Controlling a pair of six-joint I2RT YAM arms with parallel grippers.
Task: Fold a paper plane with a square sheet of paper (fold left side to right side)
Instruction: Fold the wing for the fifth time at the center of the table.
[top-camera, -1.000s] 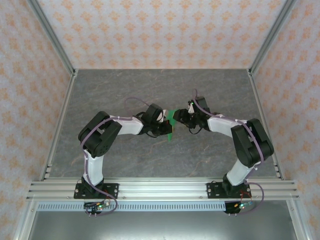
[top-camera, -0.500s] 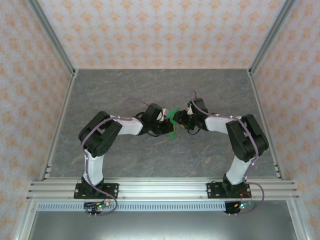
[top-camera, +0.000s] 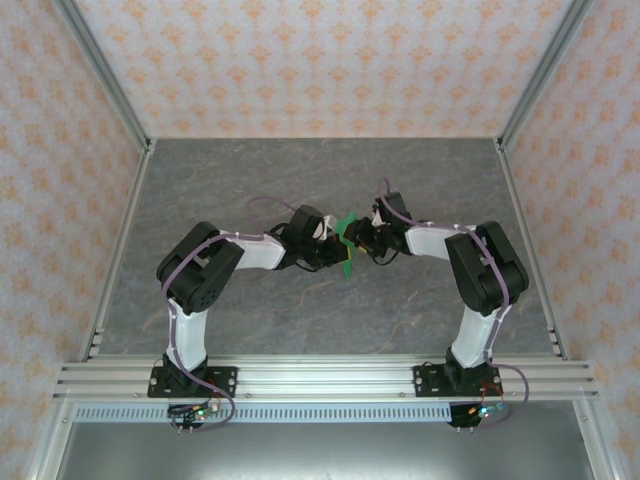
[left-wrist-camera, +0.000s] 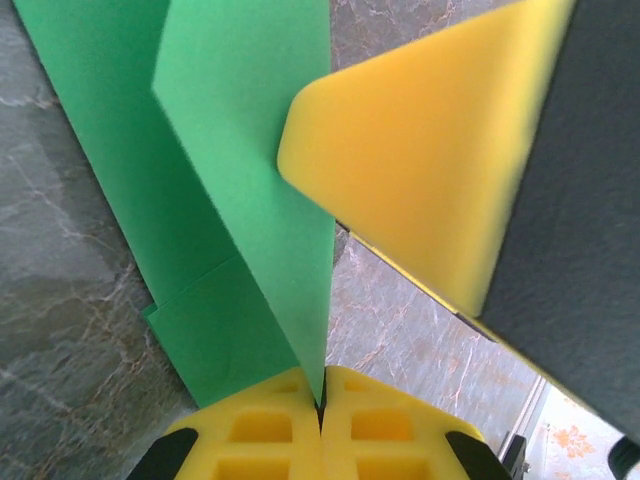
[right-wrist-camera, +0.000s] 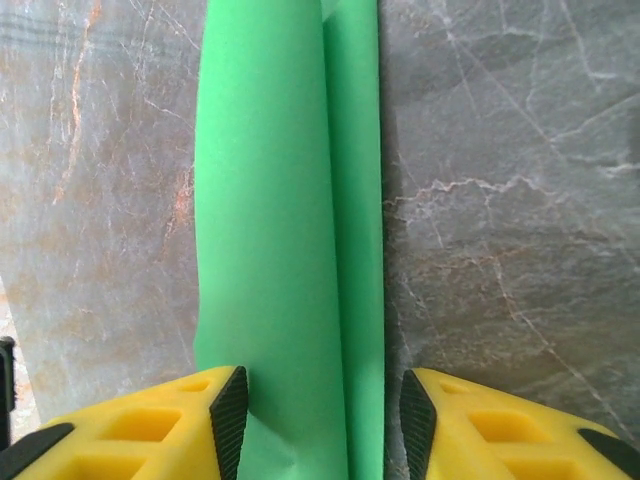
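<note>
At left: left arm (top-camera: 245, 250) bent over the grey marble desk (top-camera: 250, 180), reaching right toward the middle. Left jaws pressed together, pinching the green paper (top-camera: 345, 246) by one thin edge. In the left wrist view, yellow fingertips (left-wrist-camera: 270, 430) meet with the sheet's edge caught between them.

At centre: sits between the two arms as a narrow strip seen from above, folded into layers with a lengthwise crease. Cannot tell whether its near tip touches the desk.

At right: right arm (top-camera: 440, 240) reaching left to the same spot. Right jaws spread, straddling the paper. In the right wrist view, one pad (right-wrist-camera: 230, 420) touches the green fold, and the other pad (right-wrist-camera: 415, 425) stands just beside it with a sliver of desk between. One yellow right-arm finger (left-wrist-camera: 420, 150) shows close to the sheet in the left wrist view.
</note>
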